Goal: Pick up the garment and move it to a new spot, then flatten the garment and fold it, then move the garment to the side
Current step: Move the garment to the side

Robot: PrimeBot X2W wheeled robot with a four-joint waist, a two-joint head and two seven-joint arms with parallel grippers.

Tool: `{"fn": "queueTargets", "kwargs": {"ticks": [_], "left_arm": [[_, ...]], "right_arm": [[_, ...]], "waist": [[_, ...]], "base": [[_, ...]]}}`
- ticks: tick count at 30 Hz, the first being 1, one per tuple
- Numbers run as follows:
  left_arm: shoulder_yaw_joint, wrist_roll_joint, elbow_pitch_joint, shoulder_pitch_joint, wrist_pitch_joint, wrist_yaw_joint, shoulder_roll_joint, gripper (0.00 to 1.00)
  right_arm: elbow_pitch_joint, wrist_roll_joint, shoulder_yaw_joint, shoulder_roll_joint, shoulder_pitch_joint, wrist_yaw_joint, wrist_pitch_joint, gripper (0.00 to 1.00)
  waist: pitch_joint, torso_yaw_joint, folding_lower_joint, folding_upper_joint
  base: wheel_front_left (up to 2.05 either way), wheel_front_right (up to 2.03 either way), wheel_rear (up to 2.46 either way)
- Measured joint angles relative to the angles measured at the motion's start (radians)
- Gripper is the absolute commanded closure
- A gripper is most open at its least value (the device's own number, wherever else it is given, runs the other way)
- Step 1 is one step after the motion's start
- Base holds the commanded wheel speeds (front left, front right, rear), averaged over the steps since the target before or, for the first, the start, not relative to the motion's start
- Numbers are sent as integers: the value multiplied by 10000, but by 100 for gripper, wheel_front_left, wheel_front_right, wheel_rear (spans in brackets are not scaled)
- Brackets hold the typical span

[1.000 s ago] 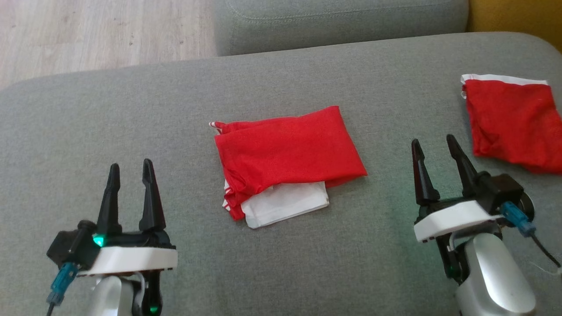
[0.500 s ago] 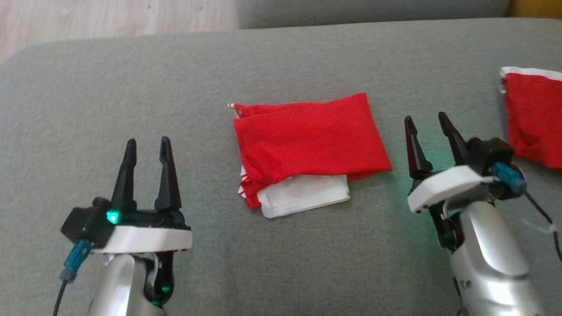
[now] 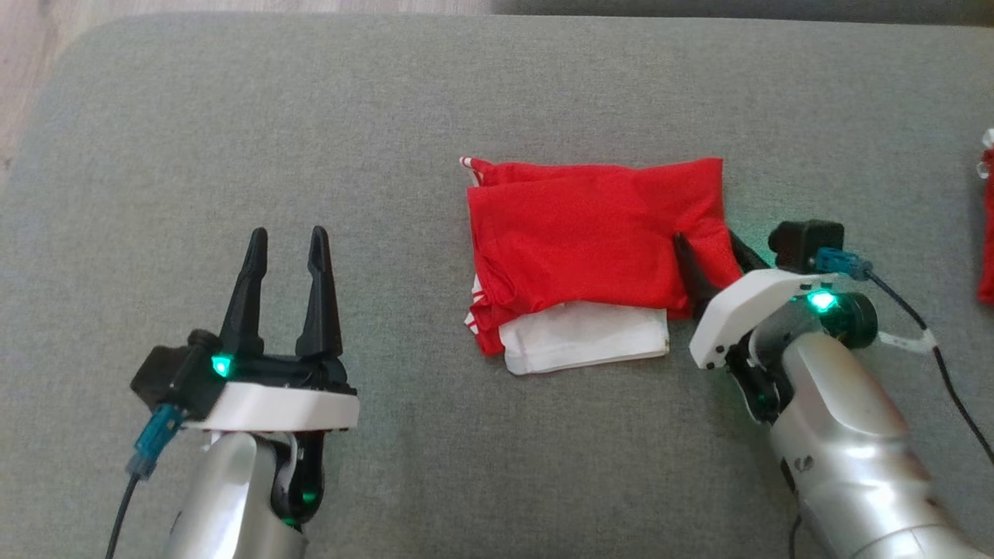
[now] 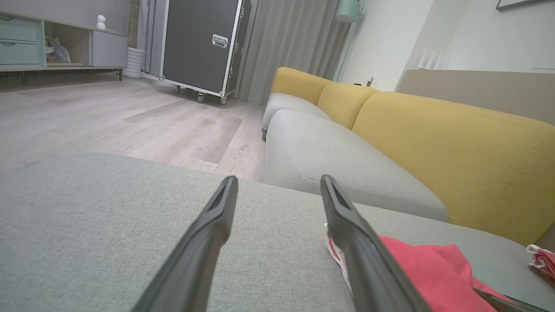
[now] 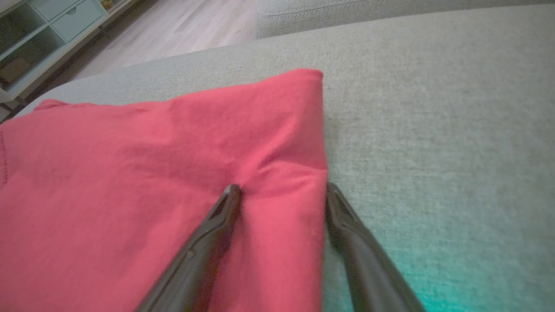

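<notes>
**Straddling the red garment's right edge**

The folded red fabric garment [image 3: 590, 233] lies flat on the grey woven seat cushion [image 3: 311, 116]. A white folded layer [image 3: 582, 338] pokes out from under its near edge.

The right gripper [image 3: 707, 239] is at the garment's right edge, its two dark fingers apart. In the right wrist view one finger [image 5: 217, 221] presses onto the red cloth and puckers it. The other finger [image 5: 351, 234] rests on the cushion just beside the cloth's edge, so the strip of edge lies between them, not clamped.

The left gripper [image 3: 288, 233] hovers well to the left of the garment with its fingers spread wide and nothing between them.

Far to the right of the garment, a second piece of red cloth with white trim [image 3: 986, 256] lies on the same cushion. Beyond the garment, the left wrist view shows a mustard-yellow sofa backrest [image 4: 433, 138].
</notes>
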Motion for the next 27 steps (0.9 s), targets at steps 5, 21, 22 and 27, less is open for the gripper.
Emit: {"fn": "queueTargets", "kwargs": {"ticks": [5,21,22,27], "left_arm": [[35,13,50,8,0,0,0,0],[-360,33,17,539,0,0,-4,0],[-382,33,-38,572,0,0,-4,0],[-435,42,-276,579,0,0,2,0]], "right_arm": [[514,-516,339,27,-137,0,-746,100],[424,-2098,1409,-635,-333,0,-1906,100],[313,-2107,1501,-759,-344,0,-1918,100],[-290,-2127,1871,-1609,-517,0,-1707,100]], "waist": [[-159,-176,0,0],[-1013,-1632,-2,0],[-1049,-1765,-2,0],[-1116,-2419,-2,0]], "base": [[0,0,0],[0,0,0],[0,0,0],[0,0,0]]}}
